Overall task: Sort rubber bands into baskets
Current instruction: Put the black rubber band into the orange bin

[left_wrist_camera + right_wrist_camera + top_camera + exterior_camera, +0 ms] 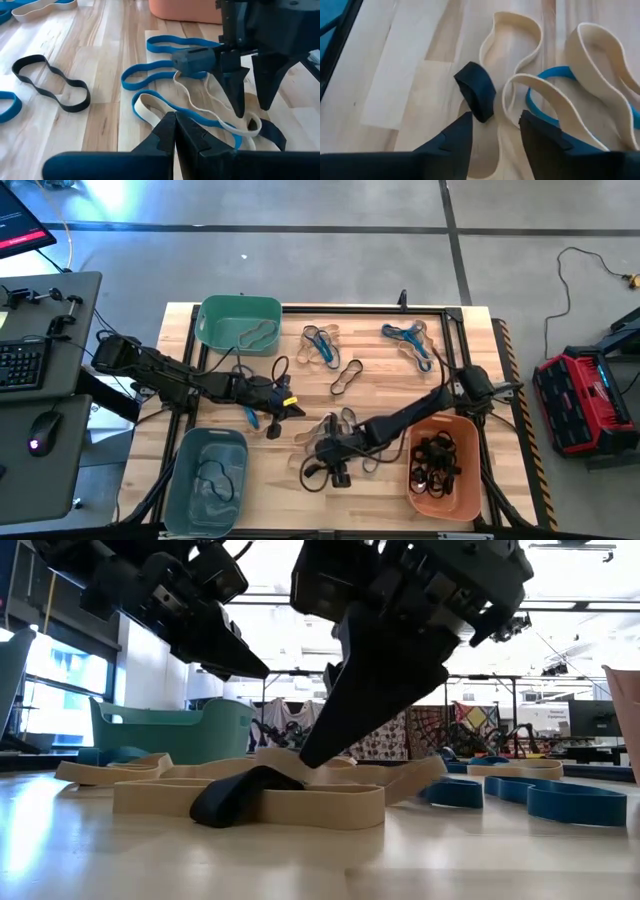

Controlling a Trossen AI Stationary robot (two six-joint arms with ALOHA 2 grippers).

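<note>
- The right pincer (318, 458) hangs low over a tangle of thin tan, blue and black rubber loops (335, 442) near the front middle of the pale wooden surface (380, 490). Its fingers are parted and grasp nothing.
- In the right wrist view, those spread fingers (457, 140) sit just short of a short black rubber band (476, 97), which lies among tan bands (517, 37) with a blue one (547, 75) beside them. Judging by this, the black band is the next target.
- The left pincer (272, 423) hovers just left of the same pile, clenched tight with nothing visibly held.
- Progress looks partial. The orange rounded plastic tub (444, 466) at front right already holds a heap of black bands. The teal-green tub (238, 324) at the back left holds what seems to be a tan loop. The grey-blue tub (207, 480) at front left holds a thin dark loop, though its colour is hard to make out from above.
- Still loose on the surface are a tan-and-blue cluster (321, 343) at the back middle, another cluster (410, 340) at the back right, a lone black figure-eight band (346, 377) in the centre, and the pile under the right pincer.
- Several picks are therefore left to do.
</note>
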